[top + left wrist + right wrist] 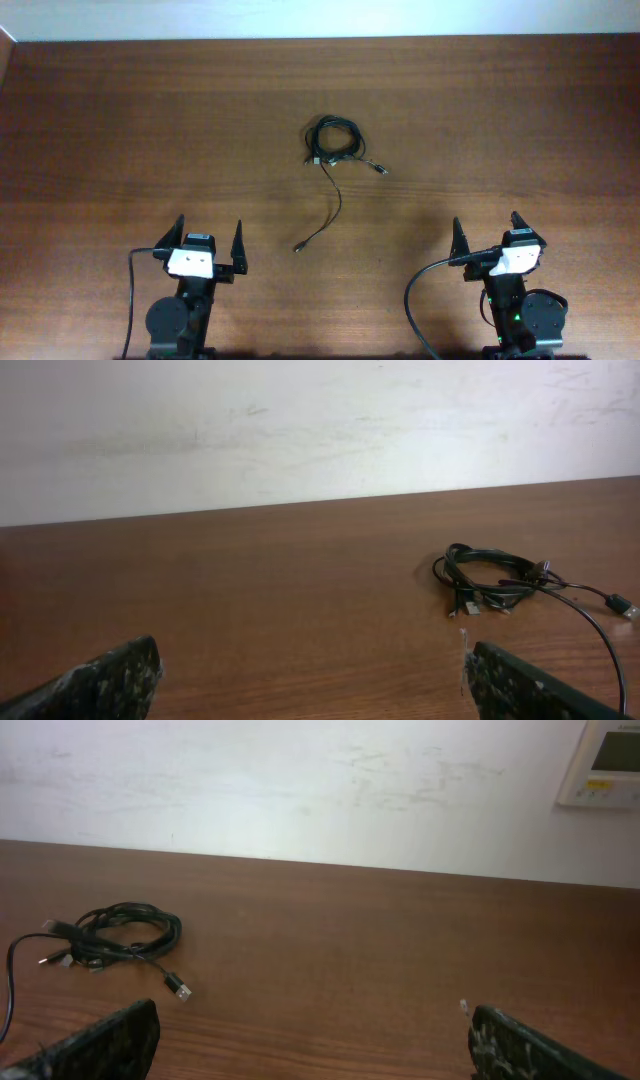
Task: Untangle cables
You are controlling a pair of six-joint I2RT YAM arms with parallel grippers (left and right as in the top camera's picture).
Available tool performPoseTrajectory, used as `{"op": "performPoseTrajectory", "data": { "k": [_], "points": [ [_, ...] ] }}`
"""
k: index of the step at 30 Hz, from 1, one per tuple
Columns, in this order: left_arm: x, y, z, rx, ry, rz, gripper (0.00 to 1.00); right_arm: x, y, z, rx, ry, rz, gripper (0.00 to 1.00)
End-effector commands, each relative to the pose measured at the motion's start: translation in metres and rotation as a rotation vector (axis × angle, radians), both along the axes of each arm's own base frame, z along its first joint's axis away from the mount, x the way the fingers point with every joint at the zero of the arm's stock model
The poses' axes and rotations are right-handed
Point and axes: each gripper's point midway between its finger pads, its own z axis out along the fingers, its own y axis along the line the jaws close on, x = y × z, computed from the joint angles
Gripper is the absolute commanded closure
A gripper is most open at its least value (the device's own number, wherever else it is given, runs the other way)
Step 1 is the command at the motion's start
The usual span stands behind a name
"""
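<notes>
The cables (335,141) lie as a small black coil on the brown table, past its middle. One cord trails from the coil toward me and ends in a plug (299,246). A short end with a silver plug (381,170) sticks out to the coil's right. The coil shows at right in the left wrist view (492,579) and at left in the right wrist view (120,932). My left gripper (210,247) is open and empty at the near left, well short of the coil. My right gripper (487,235) is open and empty at the near right.
A thick black arm cable (415,300) loops by the right arm's base, and another (131,300) runs by the left base. A white wall (300,430) stands behind the table's far edge. A wall control panel (602,762) shows at upper right.
</notes>
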Motion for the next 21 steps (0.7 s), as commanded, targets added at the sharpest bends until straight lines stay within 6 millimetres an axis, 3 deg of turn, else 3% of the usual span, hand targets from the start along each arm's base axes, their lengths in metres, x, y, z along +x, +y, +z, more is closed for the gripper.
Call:
{"op": "performPoseTrajectory", "data": {
  "k": [1,5,7,10,13,21],
  "points": [
    [0.000,0.000,-0.002,0.016,0.002,0.002,0.01,0.000,-0.002,-0.002,-0.002,0.002,-0.007,0.02],
    [0.000,-0.002,0.000,0.015,-0.003,-0.013,0.01,0.000,-0.002,-0.002,-0.002,0.002,-0.007,0.01],
    [-0.002,-0.016,0.002,0.010,-0.013,-0.091,0.01,0.000,-0.002,-0.002,-0.002,0.002,-0.007,0.02],
    [-0.002,-0.020,0.024,0.012,-0.103,-0.117,0.01,0.000,-0.002,-0.002,-0.002,0.002,-0.007,0.02],
    [-0.011,-0.041,0.053,0.023,-0.219,-0.244,0.01,0.000,-0.002,-0.002,-0.002,0.002,-0.007,0.01],
    [-0.029,-0.048,0.076,-0.075,-0.053,-0.282,0.01,0.000,-0.002,-0.002,-0.002,0.002,-0.007,0.02]
  ]
}}
